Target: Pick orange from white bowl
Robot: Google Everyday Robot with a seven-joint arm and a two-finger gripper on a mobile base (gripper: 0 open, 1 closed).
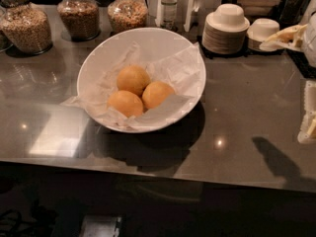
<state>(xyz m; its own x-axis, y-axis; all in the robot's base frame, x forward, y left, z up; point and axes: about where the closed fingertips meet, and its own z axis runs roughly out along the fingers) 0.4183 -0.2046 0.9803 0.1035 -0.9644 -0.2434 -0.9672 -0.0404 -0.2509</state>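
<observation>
At frame centre the orange (pixel 133 79) touches two others in the white bowl (pixel 153 39); a grab may scatter them or snag the paper (pixel 180 68). The gripper is partly in frame, and it is open.

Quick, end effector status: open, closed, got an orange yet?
End effector: partly in the camera view, open.
Three oranges lie in the white bowl.

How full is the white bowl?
Partly full: the bowl holds three oranges touching in a cluster on crumpled paper, well below the rim. Gripper partly in view.
</observation>
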